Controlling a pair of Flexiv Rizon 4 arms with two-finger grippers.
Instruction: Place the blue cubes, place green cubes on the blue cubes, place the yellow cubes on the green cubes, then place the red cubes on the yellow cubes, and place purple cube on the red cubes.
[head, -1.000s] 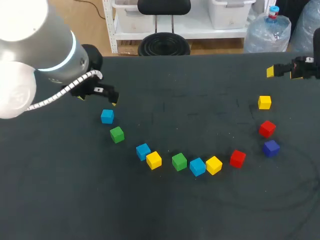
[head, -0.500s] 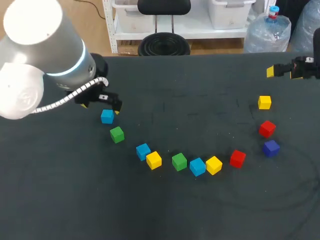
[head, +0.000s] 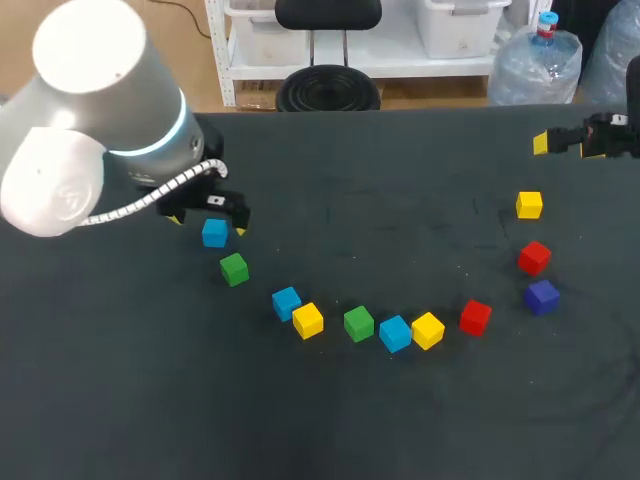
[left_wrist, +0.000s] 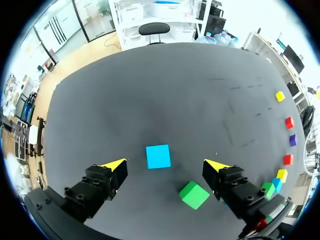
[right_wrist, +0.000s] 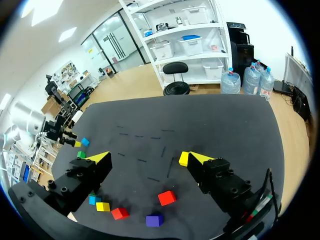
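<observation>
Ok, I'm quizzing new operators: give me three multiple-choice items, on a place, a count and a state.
1. Where is the small light blue cube nearest the left gripper? A below its fingers; B on a green cube; C beside the purple cube.
2. How many small yellow cubes are on the dark table? A one; B three; C five.
3. The right gripper is: A open; B shut on a red cube; C out of sight.
Key: A, it lies below the yellow tips; B, three show from above; A, fingers apart, nothing between.
</observation>
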